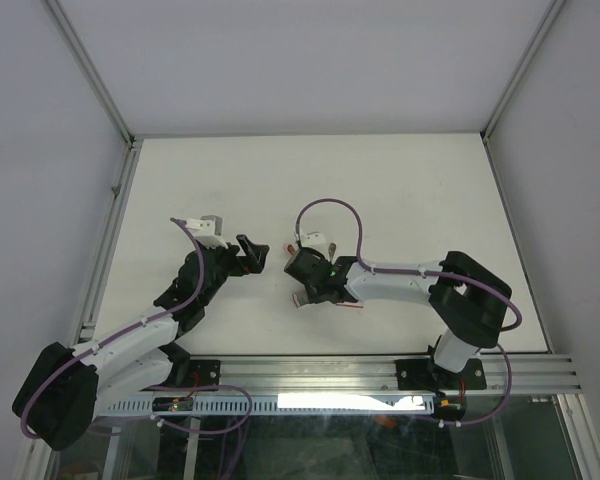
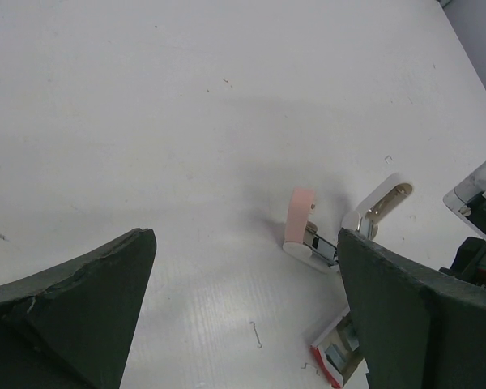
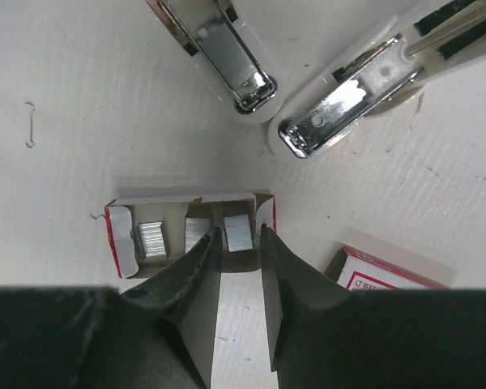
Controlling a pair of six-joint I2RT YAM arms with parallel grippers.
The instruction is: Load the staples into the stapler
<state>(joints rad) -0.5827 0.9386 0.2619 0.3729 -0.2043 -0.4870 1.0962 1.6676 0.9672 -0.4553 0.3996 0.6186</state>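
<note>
My right gripper (image 3: 236,237) has its jaws narrowed on either side of one staple strip (image 3: 237,231) at the end of the open staple tray (image 3: 123,243). Whether they pinch it I cannot tell. The opened stapler (image 3: 227,57) lies just beyond the tray, and the red-labelled box sleeve (image 3: 389,275) sits beside it. My left gripper (image 2: 245,243) hangs over the table with its jaws wide apart, holding nothing.

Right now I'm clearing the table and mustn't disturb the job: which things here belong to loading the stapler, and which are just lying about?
Belongs to the job:
- opened stapler
- staple tray holding staple strips
- staple box sleeve, red label
- right gripper, fingertips either side of one strip

Lying about:
- loose bent staple, apart from the tray
</note>
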